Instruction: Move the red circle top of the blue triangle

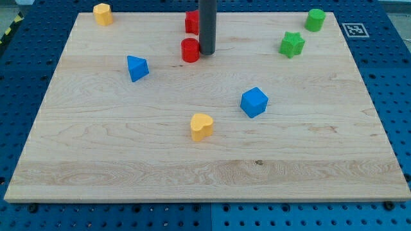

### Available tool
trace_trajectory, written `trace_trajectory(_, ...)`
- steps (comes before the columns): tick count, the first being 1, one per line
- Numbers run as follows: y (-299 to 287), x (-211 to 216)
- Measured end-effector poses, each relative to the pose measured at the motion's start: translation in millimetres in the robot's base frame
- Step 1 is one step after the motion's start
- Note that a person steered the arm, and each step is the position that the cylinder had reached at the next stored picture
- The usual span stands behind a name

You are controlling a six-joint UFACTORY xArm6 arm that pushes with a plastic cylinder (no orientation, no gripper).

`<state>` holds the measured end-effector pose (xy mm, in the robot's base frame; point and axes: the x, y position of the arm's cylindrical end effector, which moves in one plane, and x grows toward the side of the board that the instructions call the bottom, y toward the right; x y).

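My tip down on the wooden board, near the view's top, a little left of the centre. No claw on this rod, so nothing released, clenched or grasped; only a straight dark end resting on the wood. Red circle just beside my tip on the view's left, touching it or almost touching; cannot tell which. Blue triangle further to the view's left of my tip and slightly lower, well apart from the red circle. Second red block just above my tip, toward the view's top, partly hidden behind the rod, shape not clear. Yellow block far to the upper left of my tip, near the board's corner. Green star to the right of my tip, and green cylinder beyond it, up and right. Blue cube below and right of my tip. Yellow heart straight below my tip, well apart.
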<state>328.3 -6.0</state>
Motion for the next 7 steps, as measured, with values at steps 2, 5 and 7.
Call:
trace_trajectory(2, -53.8, 11.0)
trace_trajectory(5, -90.4, 8.2)
trace_trajectory(7, -97.3, -48.7)
